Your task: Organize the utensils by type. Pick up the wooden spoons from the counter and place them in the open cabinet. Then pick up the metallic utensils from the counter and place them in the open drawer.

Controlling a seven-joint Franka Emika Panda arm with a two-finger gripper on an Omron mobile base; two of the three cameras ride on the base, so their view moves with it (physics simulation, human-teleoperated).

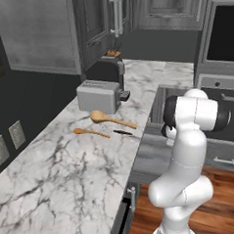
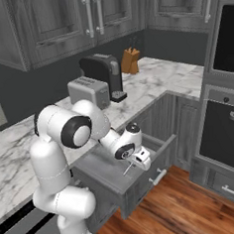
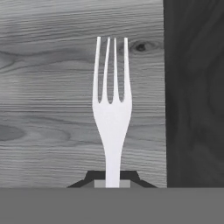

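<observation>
We have the gripper (image 3: 112, 183) clamped on a metal fork (image 3: 111, 109), tines pointing away, poised over the grey floor of the open drawer (image 2: 164, 157). So we judge the metallic step is under way; next calls for lowering and letting go. Farther off, 2 wooden spoons (image 1: 111, 119) lie on the counter (image 1: 68, 176) by the toaster (image 1: 99, 95), beside a dark utensil (image 1: 123, 133) too small to identify.

The left base view looked from behind the arm's left, down along the counter (image 1: 68, 171). The right base view faced the same counter from the other side, sharing the toaster (image 2: 88, 90). The hand view sat close over the drawer (image 3: 52, 87) floor.
</observation>
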